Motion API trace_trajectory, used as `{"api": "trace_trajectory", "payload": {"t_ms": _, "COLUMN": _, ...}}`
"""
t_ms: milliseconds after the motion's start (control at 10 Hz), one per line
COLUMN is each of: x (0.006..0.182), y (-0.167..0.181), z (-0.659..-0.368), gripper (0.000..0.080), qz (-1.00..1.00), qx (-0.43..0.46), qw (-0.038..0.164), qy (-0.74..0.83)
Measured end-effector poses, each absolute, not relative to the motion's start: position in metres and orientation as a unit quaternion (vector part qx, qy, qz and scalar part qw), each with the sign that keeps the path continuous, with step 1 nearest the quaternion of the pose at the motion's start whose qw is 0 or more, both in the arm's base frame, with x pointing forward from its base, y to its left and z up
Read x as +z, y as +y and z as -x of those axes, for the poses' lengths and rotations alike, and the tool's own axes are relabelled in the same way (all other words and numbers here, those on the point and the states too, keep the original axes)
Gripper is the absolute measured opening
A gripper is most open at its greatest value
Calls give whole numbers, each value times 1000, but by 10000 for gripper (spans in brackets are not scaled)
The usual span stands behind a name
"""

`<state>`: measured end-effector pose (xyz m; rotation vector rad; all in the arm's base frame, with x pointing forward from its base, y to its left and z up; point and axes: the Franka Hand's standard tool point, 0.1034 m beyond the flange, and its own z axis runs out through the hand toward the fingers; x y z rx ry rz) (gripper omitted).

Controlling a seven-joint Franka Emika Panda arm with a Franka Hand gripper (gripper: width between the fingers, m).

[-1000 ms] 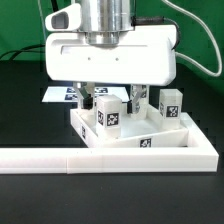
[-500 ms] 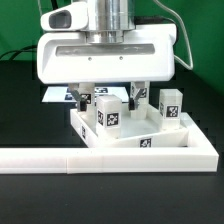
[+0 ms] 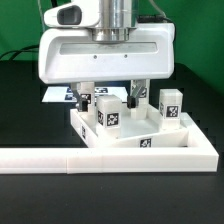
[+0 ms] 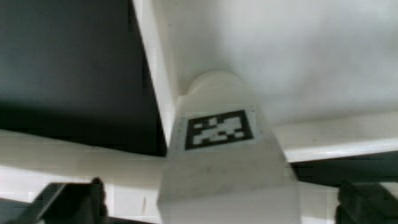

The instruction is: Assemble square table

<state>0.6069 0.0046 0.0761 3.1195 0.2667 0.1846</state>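
On the black table [image 3: 30,110], the gripper [image 3: 110,100] hangs with jaws wide open around a leg [image 3: 108,113] at frame centre; an off-centre close could tip it within the tabletop [image 3: 140,143].

We recorded bright, even overhead lighting in the exterior view, with the white gripper [image 3: 110,93] housing nearly washed out against the black table [image 3: 30,185], and only soft shadows under it onto the tabletop [image 3: 135,135]. The exterior picture was coarse but reasonably sharp; tags stayed legible. In the wrist view we noted dimmer, greyer light and soft focus, the near leg [image 4: 222,160] blurred and its tag slightly smeared.
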Motion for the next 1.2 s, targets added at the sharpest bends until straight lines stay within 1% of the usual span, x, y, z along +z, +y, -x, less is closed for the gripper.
{"api": "trace_trajectory", "payload": {"t_ms": 100, "x": 76, "y": 5, "z": -607, "gripper": 516, "qz": -995, "qx": 58, "qw": 3, "qy": 85}}
{"api": "trace_trajectory", "payload": {"t_ms": 200, "x": 75, "y": 4, "z": -606, "gripper": 516, "qz": -995, "qx": 58, "qw": 3, "qy": 83}}
{"api": "trace_trajectory", "payload": {"t_ms": 300, "x": 75, "y": 4, "z": -606, "gripper": 376, "qz": -996, "qx": 58, "qw": 2, "qy": 71}}
{"api": "trace_trajectory", "payload": {"t_ms": 400, "x": 75, "y": 4, "z": -606, "gripper": 290, "qz": -996, "qx": 58, "qw": 2, "qy": 71}}
{"api": "trace_trajectory", "payload": {"t_ms": 500, "x": 75, "y": 4, "z": -606, "gripper": 290, "qz": -996, "qx": 58, "qw": 1, "qy": 61}}
{"api": "trace_trajectory", "payload": {"t_ms": 800, "x": 75, "y": 5, "z": -606, "gripper": 290, "qz": -997, "qx": 58, "qw": -7, "qy": -47}}
{"api": "trace_trajectory", "payload": {"t_ms": 1200, "x": 75, "y": 4, "z": -606, "gripper": 290, "qz": -960, "qx": 57, "qw": -23, "qy": -273}}
